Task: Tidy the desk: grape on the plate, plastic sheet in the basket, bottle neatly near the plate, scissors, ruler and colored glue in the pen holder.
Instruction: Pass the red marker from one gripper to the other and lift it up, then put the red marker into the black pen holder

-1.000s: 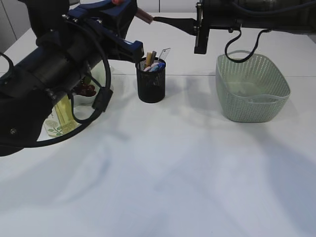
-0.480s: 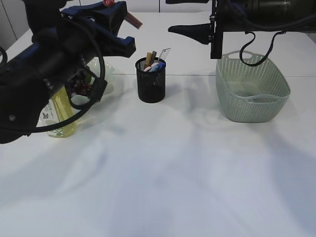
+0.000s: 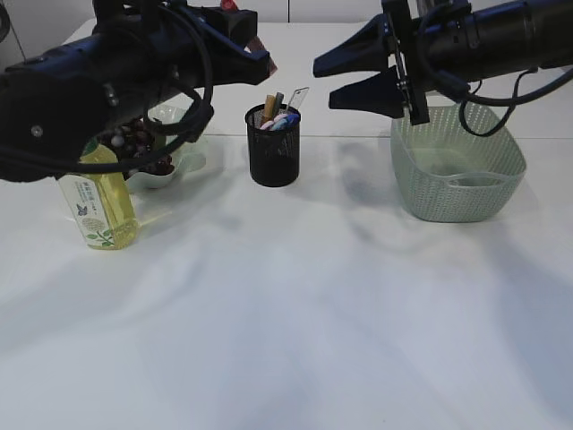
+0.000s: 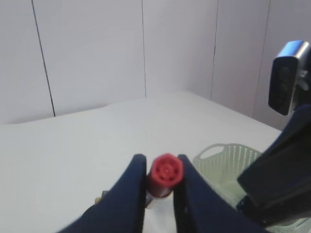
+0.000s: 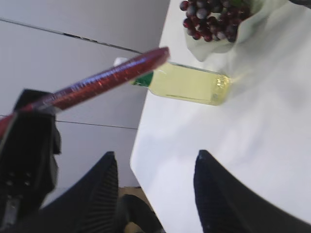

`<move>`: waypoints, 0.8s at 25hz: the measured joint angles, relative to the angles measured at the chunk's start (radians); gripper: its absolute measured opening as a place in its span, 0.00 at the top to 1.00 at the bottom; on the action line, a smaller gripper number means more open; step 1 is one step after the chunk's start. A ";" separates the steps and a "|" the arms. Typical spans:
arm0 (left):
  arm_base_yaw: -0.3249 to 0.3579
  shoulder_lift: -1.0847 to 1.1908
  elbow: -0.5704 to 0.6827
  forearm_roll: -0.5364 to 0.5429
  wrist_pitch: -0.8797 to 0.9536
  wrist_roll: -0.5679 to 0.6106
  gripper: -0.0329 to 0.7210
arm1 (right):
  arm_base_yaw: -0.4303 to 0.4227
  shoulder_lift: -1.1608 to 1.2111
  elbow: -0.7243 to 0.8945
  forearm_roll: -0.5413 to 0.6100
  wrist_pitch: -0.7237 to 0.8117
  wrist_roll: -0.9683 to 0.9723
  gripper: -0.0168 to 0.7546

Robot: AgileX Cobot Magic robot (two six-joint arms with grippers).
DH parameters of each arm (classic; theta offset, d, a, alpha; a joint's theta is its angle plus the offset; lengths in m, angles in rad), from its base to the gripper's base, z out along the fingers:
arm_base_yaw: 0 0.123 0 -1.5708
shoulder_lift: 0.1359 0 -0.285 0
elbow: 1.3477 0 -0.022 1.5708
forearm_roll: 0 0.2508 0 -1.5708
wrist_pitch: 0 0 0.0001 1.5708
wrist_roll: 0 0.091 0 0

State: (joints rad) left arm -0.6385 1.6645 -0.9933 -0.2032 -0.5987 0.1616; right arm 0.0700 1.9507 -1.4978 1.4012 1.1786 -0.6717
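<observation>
While my left arm is hiding the grapes [image 3: 148,152], my left pincer [image 4: 160,182] is clamping the red glue [image 4: 165,174]; my right pincer [image 3: 336,79] is gaping empty.

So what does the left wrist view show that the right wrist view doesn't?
Only the left wrist view shows the left end effector shut on the red cap end of the glue stick, with the green basket beyond it. Only the right wrist view shows the grapes on the plate, the yellow bottle beside it, and the right end effector open and empty. Both views share the glue stick, seen end-on in one and side-on in the other, and the white table.
</observation>
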 joint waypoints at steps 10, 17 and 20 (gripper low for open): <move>0.077 0.002 -0.138 -0.023 0.269 0.002 0.80 | -0.008 0.000 -0.027 -0.304 0.014 0.005 0.45; 0.112 0.004 -0.217 -0.023 0.394 0.002 0.80 | -0.008 -0.002 -0.206 -0.663 0.030 0.188 0.45; 0.112 0.008 -0.253 -0.023 0.440 0.002 0.80 | -0.008 -0.008 -0.293 -0.860 0.039 0.326 0.45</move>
State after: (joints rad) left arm -0.5264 1.6730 -1.2466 -0.2260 -0.1586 0.1638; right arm 0.0618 1.9422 -1.7912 0.5412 1.2177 -0.3458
